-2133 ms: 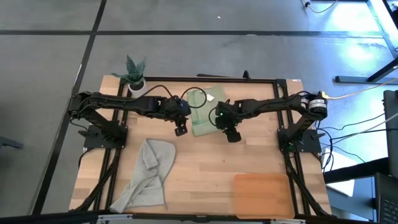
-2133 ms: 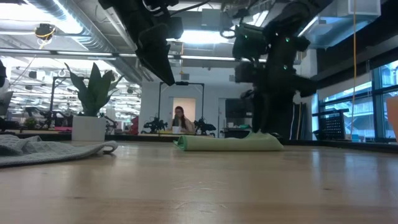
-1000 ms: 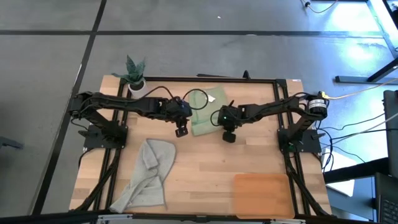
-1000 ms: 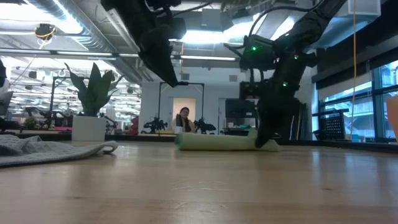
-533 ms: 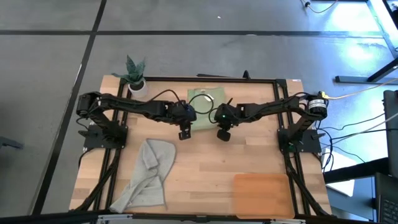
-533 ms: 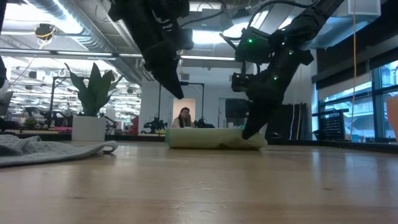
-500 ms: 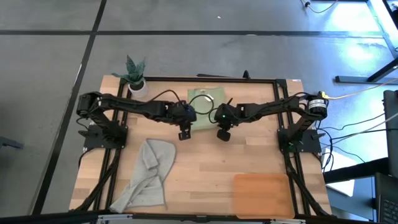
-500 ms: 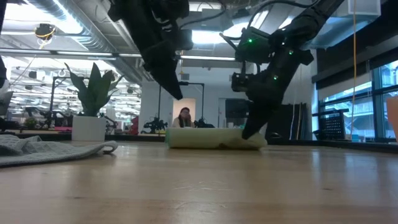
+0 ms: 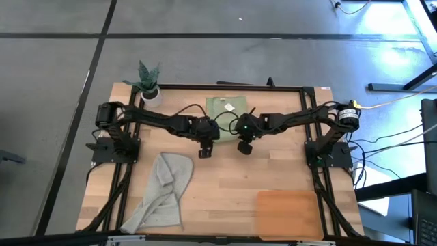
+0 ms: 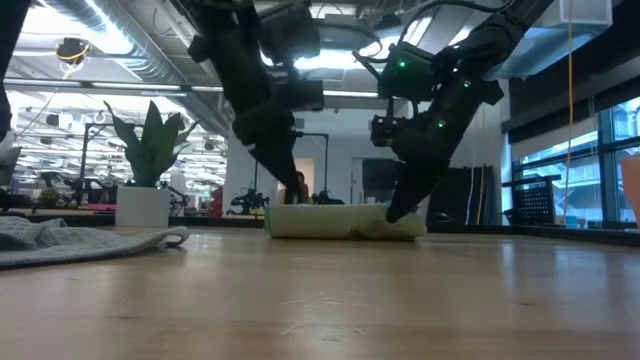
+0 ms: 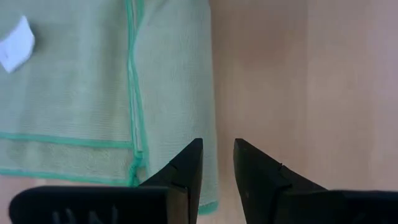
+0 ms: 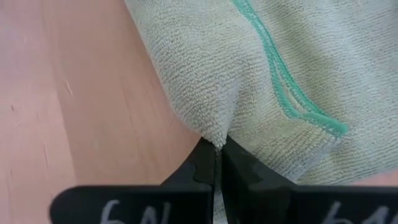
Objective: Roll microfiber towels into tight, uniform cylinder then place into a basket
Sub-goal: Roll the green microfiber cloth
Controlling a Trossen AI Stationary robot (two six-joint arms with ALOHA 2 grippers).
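From above I see the green towel point(image 9: 226, 113) partly folded near the table's far edge, right of the plant pot point(image 9: 149, 93). The left gripper point(image 9: 205, 152) hangs off its near left corner and the right gripper point(image 9: 244, 147) off its near right corner. The grey towel point(image 9: 162, 193) lies crumpled well nearer me, and the basket point(image 9: 287, 213) sits far right of it. The low view adds what the top hides: the green towel's near edge is a low roll. My left wrist view shows the fingers point(image 11: 186, 168) parted a little, beside the hem, gripping nothing. My right wrist view shows the jaws pinching the green towel's corner.
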